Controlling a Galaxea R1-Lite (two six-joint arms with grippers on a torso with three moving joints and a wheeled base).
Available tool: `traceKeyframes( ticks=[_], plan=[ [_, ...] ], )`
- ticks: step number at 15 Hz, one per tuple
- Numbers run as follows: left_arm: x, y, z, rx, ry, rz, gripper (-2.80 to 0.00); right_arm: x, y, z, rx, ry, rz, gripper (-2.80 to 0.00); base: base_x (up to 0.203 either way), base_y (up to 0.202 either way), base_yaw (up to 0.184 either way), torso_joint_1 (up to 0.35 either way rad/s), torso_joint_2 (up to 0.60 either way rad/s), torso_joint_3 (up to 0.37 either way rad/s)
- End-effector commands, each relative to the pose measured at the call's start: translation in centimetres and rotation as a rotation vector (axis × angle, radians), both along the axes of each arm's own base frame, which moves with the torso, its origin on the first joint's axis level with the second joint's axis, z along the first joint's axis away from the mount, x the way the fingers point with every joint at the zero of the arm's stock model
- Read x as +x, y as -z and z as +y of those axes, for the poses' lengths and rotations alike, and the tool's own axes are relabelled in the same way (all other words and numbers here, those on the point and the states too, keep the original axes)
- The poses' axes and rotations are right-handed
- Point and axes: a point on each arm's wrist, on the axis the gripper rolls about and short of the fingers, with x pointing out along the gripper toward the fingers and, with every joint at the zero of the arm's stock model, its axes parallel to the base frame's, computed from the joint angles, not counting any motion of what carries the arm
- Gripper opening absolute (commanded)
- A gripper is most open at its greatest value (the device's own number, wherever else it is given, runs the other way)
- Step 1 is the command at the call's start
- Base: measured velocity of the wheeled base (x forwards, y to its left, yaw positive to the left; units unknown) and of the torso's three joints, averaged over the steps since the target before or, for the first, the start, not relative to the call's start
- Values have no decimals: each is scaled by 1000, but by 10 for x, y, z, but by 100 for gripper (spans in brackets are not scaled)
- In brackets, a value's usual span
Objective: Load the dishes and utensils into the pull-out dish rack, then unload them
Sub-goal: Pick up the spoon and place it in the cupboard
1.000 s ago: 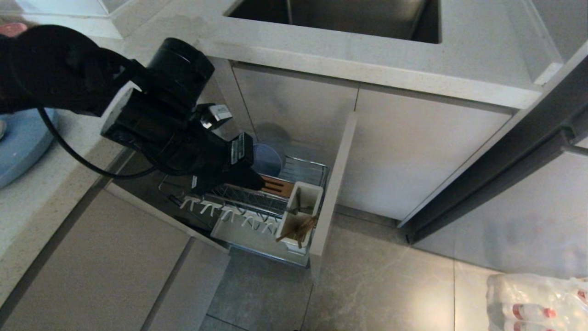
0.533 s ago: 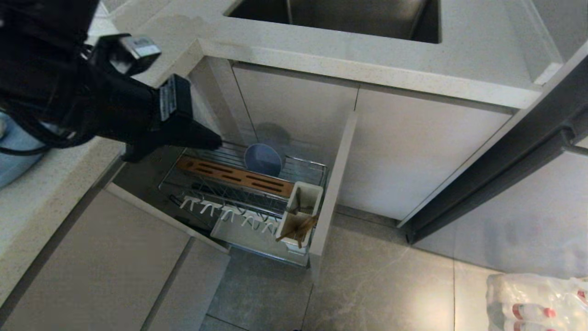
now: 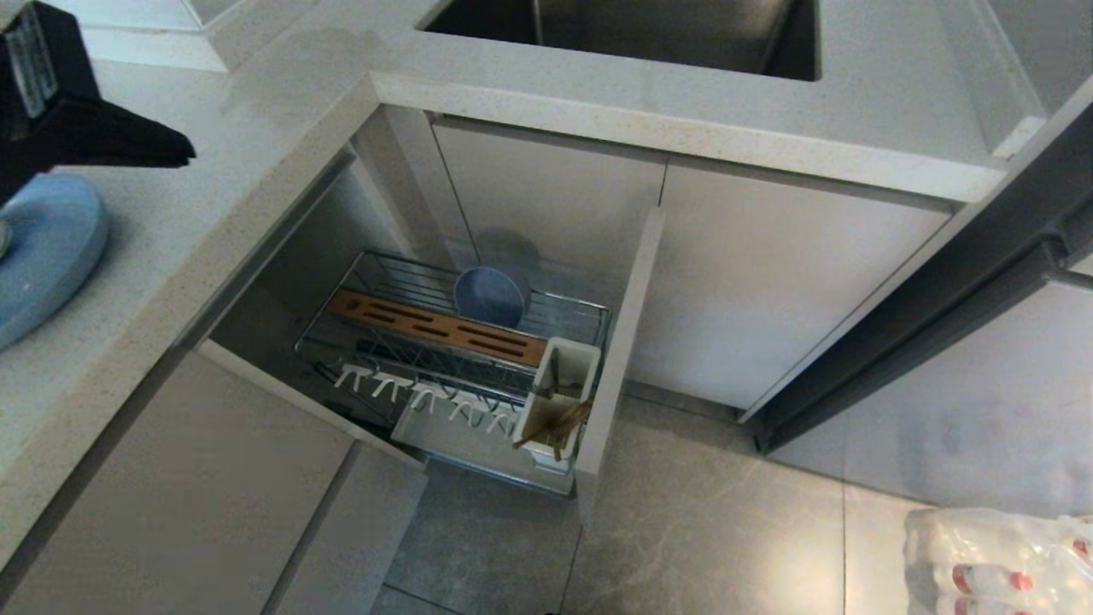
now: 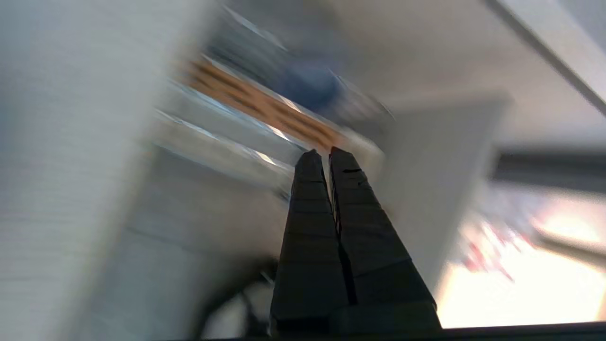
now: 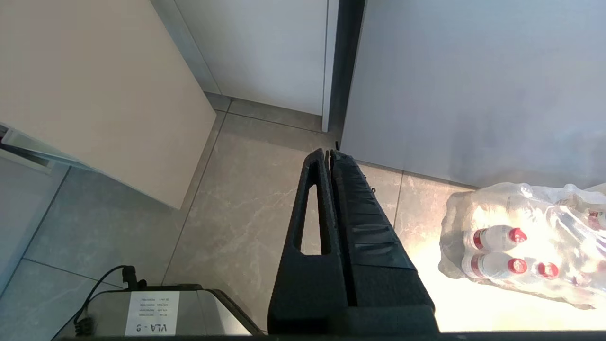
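So the left gripper (image 3: 175, 158) has just pulled right up out of the cabinet. A second ago it was down low over the pull-out dish rack (image 3: 589, 320), covering half of it; now it's up at the far left over the bench (image 3: 256, 111), fingers pressed flat together with nothing between them. It came away empty-handed.

With the arm gone you can see the whole rack. The light-blue bowl (image 3: 488, 296) is standing on edge at the far side, just behind the brown wooden strip (image 3: 435, 325). The chopsticks (image 3: 555, 427) are poking out of the white utensil cup (image 3: 559, 389) at the near right corner, next to the beige front panel (image 3: 619, 359). There's something thin and dark in the cup's other slot, maybe the spoon, but I honestly can't tell from here. The white hooks (image 3: 410, 391) along the near edge have nothing on them.

The light-blue plate (image 3: 43, 248) is up on the bench at the far left, almost directly under the gripper. My guess is the plate's next: it's a dish that isn't in the rack yet, so loading looks mostly done but not finished.

The right gripper (image 5: 329, 154) is just parked, closed on nothing, pointing roughly level near a shrink-wrapped pack of water bottles (image 5: 521, 246).
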Motion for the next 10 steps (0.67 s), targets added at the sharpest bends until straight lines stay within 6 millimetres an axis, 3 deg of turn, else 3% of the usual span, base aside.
traceKeyframes(
  ticks=[1, 10],
  plan=[
    [-9, -6, 15, 17, -75, -40, -280, 0, 0, 0, 0, 0, 1, -280, 0, 0, 0, 0, 0, 0],
    [-20, -13, 92, 266, -505, -76, -280, 0, 0, 0, 0, 0, 1, -280, 0, 0, 0, 0, 0, 0]
  ],
)
